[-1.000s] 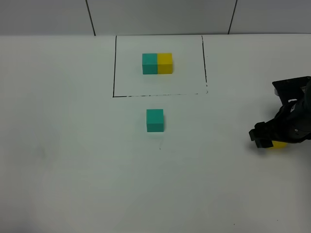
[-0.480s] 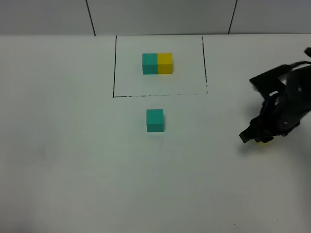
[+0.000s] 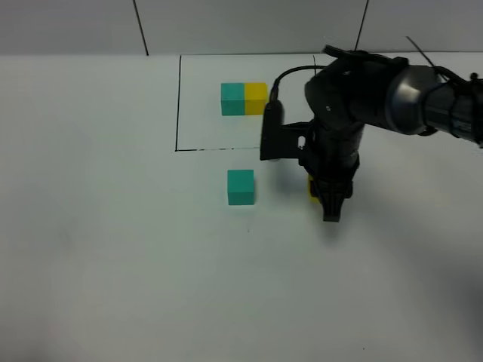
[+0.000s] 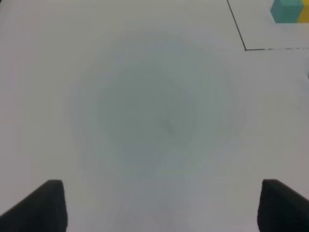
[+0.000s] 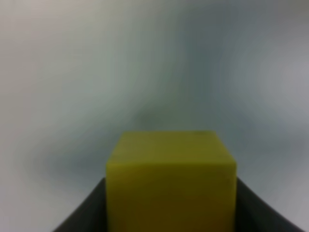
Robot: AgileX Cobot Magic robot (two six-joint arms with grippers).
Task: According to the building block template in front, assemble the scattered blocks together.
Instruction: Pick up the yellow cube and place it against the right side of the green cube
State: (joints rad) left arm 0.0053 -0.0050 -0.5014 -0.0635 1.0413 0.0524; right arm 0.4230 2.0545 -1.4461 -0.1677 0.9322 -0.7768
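**One yellow cube held near its teal partner**

Right of centre in the high view, the yellow cube (image 5: pixel 171 179) is clamped in the right claw (image 3: pixel 324 193), apart from the teal cube (image 3: pixel 241 187) on the table (image 3: pixel 113 264). It is best set flush against the teal cube's right face, as the template (image 3: pixel 244 99) shows. The left claw (image 4: pixel 166 208) is spread wide, empty. No writing is legible.

template (image 3: pixel 244 99), teal cube (image 3: pixel 241 187), yellow cube (image 5: pixel 171 179), one each
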